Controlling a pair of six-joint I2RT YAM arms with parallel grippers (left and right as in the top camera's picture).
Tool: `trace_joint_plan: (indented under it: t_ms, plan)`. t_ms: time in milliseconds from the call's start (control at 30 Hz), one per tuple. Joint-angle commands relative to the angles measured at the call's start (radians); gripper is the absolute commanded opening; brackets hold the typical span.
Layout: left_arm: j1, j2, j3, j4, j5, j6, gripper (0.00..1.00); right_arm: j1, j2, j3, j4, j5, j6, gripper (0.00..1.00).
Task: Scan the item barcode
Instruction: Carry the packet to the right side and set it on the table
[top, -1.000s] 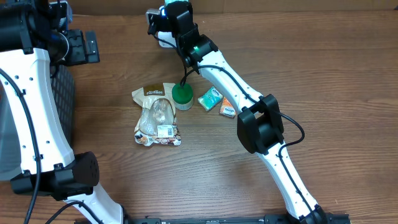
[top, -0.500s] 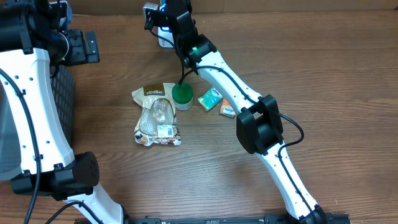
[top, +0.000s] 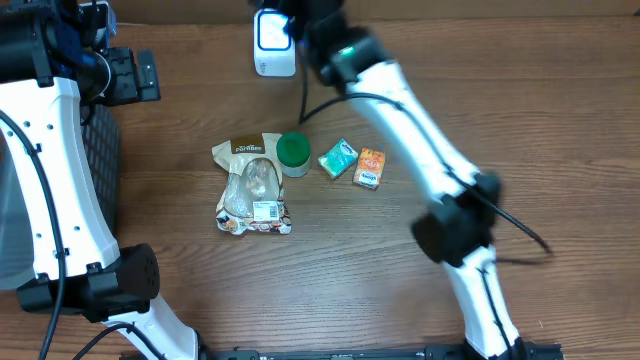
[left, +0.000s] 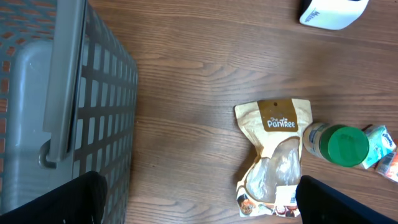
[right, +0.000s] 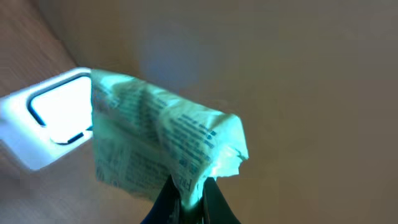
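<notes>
In the right wrist view my right gripper is shut on the lower edge of a crumpled light green packet with printed text. The packet hangs just right of the white scanner, whose window glows. From overhead the scanner stands at the table's far edge, and the right arm is beside it, blurred, its gripper past the picture's top edge, so the held packet is out of view there. My left gripper is open high at the far left. Between its fingers lies only bare table.
A Panibee pouch, a green-lidded jar, a teal packet and an orange packet lie mid-table. A grey mesh basket stands at the left edge. The right arm's elbow hangs over the table's right half.
The right arm has swung to the right with its packet, uncovering the scanner's lit window. Its elbow moved right too. The left arm has stayed put.
</notes>
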Motion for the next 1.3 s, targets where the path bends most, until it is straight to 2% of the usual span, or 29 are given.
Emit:
trace_joint_plan:
  t_ms: [0,100,200,333,500,800,1067,1267]
  plan:
    - [0.002,0.001,-0.002,0.002,-0.006,0.018,0.99,-0.023,-0.201,0.022,-0.133,-0.044,0.484,0.04]
    - [0.002,0.001,-0.002,0.001,-0.006,0.018,1.0,-0.061,-0.277,0.022,-0.355,-0.151,0.697,0.04]
    - [0.002,0.001,-0.001,0.002,-0.006,0.018,0.99,-0.129,-0.32,0.022,-0.531,-0.302,0.821,0.04]
    - [0.002,0.001,-0.001,0.002,-0.006,0.018,1.0,-0.262,-0.327,0.021,-0.713,-0.488,0.9,0.04]
    - [0.002,0.001,-0.002,0.002,-0.006,0.018,1.0,-0.428,-0.295,-0.006,-0.838,-0.569,0.939,0.04]
    - [0.002,0.001,-0.002,0.002,-0.006,0.018,1.0,-0.63,-0.288,-0.298,-0.752,-0.591,0.986,0.04]
    - [0.002,0.001,-0.002,0.002,-0.006,0.018,0.99,-0.699,-0.288,-0.64,-0.531,-0.62,0.986,0.04]
    - [0.002,0.001,-0.002,0.002,-0.006,0.018,1.0,-0.749,-0.288,-0.795,-0.378,-0.65,0.987,0.04]
